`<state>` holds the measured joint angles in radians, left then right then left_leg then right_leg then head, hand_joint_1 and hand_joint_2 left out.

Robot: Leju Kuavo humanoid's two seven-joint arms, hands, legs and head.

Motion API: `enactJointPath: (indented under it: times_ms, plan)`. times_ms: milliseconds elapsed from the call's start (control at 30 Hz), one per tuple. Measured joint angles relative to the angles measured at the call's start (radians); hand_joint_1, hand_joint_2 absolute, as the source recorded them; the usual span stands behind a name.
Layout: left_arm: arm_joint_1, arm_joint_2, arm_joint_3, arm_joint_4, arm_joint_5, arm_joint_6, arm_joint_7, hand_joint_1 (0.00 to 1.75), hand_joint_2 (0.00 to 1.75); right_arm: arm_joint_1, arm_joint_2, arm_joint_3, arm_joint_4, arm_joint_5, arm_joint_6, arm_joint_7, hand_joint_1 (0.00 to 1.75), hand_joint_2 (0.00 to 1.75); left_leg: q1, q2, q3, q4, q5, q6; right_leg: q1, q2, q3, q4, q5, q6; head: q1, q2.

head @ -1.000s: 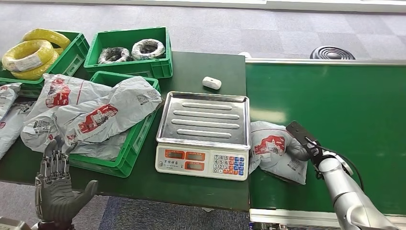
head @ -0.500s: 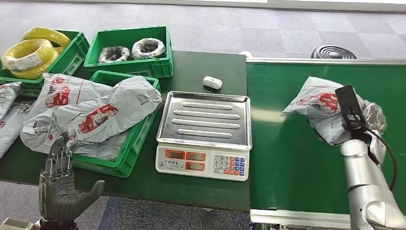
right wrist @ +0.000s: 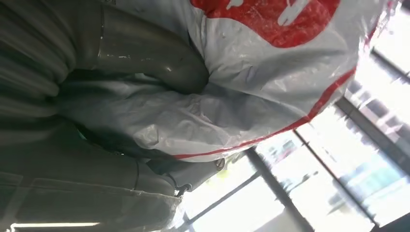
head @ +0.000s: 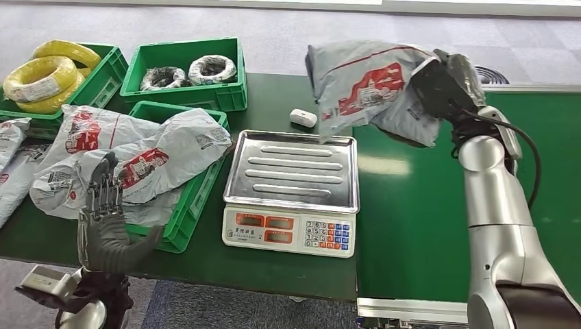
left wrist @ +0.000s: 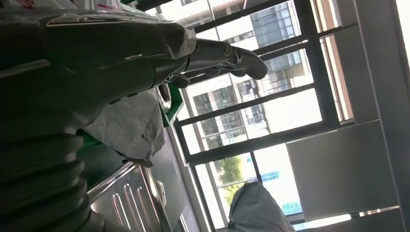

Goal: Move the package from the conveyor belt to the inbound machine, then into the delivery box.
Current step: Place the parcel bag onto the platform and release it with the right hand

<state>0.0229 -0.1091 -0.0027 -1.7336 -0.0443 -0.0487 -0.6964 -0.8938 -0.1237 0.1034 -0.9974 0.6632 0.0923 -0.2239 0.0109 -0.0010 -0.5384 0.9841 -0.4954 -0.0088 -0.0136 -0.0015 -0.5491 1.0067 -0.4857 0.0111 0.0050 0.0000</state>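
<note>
Held the grey package aloft in the right robot hand — fingers closed round it, above the scale's far edge. Left robot hand raised, fingers spread, holding nothing — near the heaped green crate.

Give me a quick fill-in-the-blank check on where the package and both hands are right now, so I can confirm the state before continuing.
1. The grey package is held up by the robot's ____ hand.
2. The scale has a steel tray that is ____.
3. The left hand holds ____, its fingers apart.
4. The package hangs above the far ____ corner of the scale's tray.

Missing words: right; empty; nothing; right
</note>
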Motion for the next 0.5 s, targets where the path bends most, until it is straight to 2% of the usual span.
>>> enactJointPath:
  times_ms: [100, 233, 367, 467, 500]
  plan:
    - [-0.067, 0.002, 0.001, 0.073, 0.002, -0.02, 0.015, 0.0, 1.75, -0.05, 0.062, 0.079, 0.097, 0.005, 0.107, -0.004, 1.75, 1.75, 0.0, 0.0, 0.0, 0.0, 0.0, 0.0, 0.0, 0.0, 0.0, 0.0, 0.0, 0.0, 0.0, 0.0]
    - [-0.143, 0.008, 0.008, 0.152, 0.021, -0.04, 0.044, 0.0, 1.75, -0.095, 0.134, 0.164, 0.263, 0.039, 0.158, 0.059, 1.75, 1.75, 0.0, 0.0, 0.0, 0.0, 0.0, 0.0, 0.0, 0.0, 0.0, 0.0, 0.0, 0.0, 0.0, 0.0]
    - [-0.188, 0.015, 0.026, 0.204, 0.041, -0.046, 0.067, 0.0, 1.75, -0.131, 0.174, 0.213, 0.404, 0.08, 0.187, 0.174, 1.75, 1.75, 0.0, -0.001, -0.001, 0.0, 0.0, 0.0, 0.0, -0.001, -0.001, 0.0, 0.0, 0.0, 0.0, 0.0]
    - [-0.201, 0.019, 0.037, 0.227, 0.044, -0.047, 0.072, 0.0, 1.75, -0.149, 0.185, 0.238, 0.474, 0.1, 0.194, 0.211, 1.75, 1.75, 0.0, 0.0, -0.002, 0.0, 0.0, 0.0, 0.0, 0.0, -0.002, 0.0, 0.0, 0.0, 0.0, 0.0]
    - [-0.204, 0.02, 0.041, 0.232, 0.044, -0.047, 0.073, 0.0, 1.75, -0.154, 0.188, 0.244, 0.491, 0.103, 0.194, 0.215, 1.32, 1.75, 0.0, 0.0, -0.002, 0.0, 0.0, 0.0, 0.0, 0.0, -0.002, 0.0, 0.0, 0.0, 0.0, 0.0]
